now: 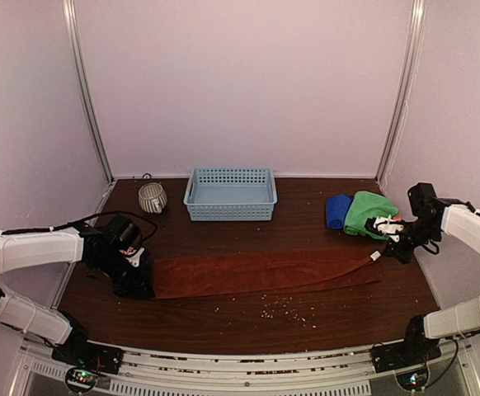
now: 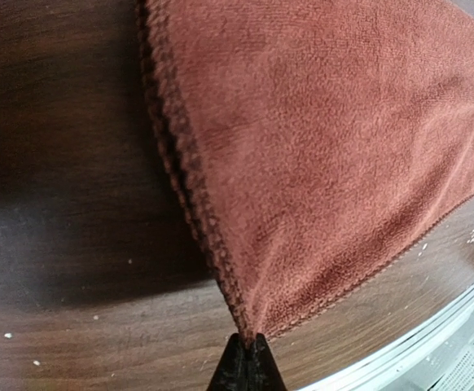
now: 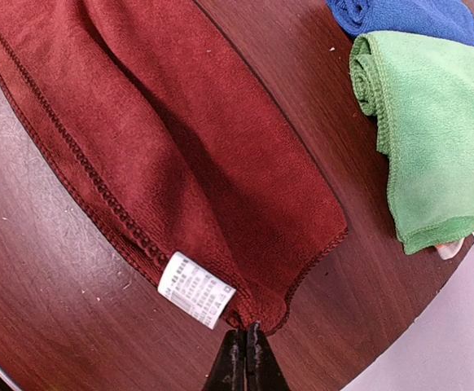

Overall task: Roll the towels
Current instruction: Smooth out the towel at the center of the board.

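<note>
Three towels in view, one in hand. The rust-red towel (image 1: pixel 265 273) lies as a long flat band across the middle of the dark wood surface (image 1: pixel 223 326), running left to right, folded double to judge by the stacked hems in the left wrist view.

Left pincer (image 2: pixel 247 362): jaws closed tight on a corner at the towel's left end, cloth fanning out from the tips. That arm reaches in low from the left edge.

Right pincer (image 3: pixel 245 354): jaws likewise closed, nipping the hem at the towel's right end. A white printed label (image 3: pixel 195 290) is sewn on just beside the pinched spot. This end sits slightly farther back than the left end, so the band lies a little aslant.

Green towel (image 1: pixel 370 213): back right, just behind the right pincer, apart from the red cloth. One edge is curled into a partial roll, the rest a loose folded slab. A small red-and-white tag shows at its near corner.

Blue towel (image 1: pixel 337 211): touching the green one on its left side, bundled compact; looks like a short roll, though only part of it shows close up.

Light blue lattice basket (image 1: pixel 230 195): back centre, near the wall. A striped cup (image 1: pixel 152 198) stands just to its left.

Scattered pale crumbs (image 1: pixel 285 307) lie on the surface in front of the red towel.
</note>
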Robot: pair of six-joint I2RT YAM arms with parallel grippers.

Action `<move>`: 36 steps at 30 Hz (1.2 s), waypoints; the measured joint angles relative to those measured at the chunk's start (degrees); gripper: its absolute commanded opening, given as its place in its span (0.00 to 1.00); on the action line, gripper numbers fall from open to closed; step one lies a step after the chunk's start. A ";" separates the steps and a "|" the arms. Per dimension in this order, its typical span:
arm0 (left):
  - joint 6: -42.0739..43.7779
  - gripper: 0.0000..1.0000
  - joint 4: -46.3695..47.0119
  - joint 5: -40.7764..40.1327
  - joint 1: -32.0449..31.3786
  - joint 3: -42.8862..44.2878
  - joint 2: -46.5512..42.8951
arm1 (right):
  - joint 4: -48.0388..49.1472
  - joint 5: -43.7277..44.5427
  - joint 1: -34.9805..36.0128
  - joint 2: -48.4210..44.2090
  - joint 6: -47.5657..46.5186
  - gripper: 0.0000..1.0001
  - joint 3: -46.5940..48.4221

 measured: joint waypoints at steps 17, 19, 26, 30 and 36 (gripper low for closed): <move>3.41 0.00 -5.07 -5.62 0.57 3.04 2.03 | -7.61 2.91 0.00 -2.38 -6.93 0.00 -2.12; 3.58 0.00 -5.11 -5.92 1.01 3.02 2.03 | -9.03 3.08 0.00 -2.69 -8.26 0.00 -2.12; 4.26 0.00 -5.18 -6.38 1.14 2.47 2.25 | -11.72 3.10 0.39 -4.15 -11.93 0.00 -4.85; 4.70 0.03 -5.16 -6.49 1.14 2.34 3.41 | -11.30 3.08 1.09 -3.34 -12.04 0.16 -8.00; 5.90 0.37 -7.10 -6.34 1.25 2.60 3.76 | -12.09 3.45 1.42 -2.78 -12.96 0.29 -7.96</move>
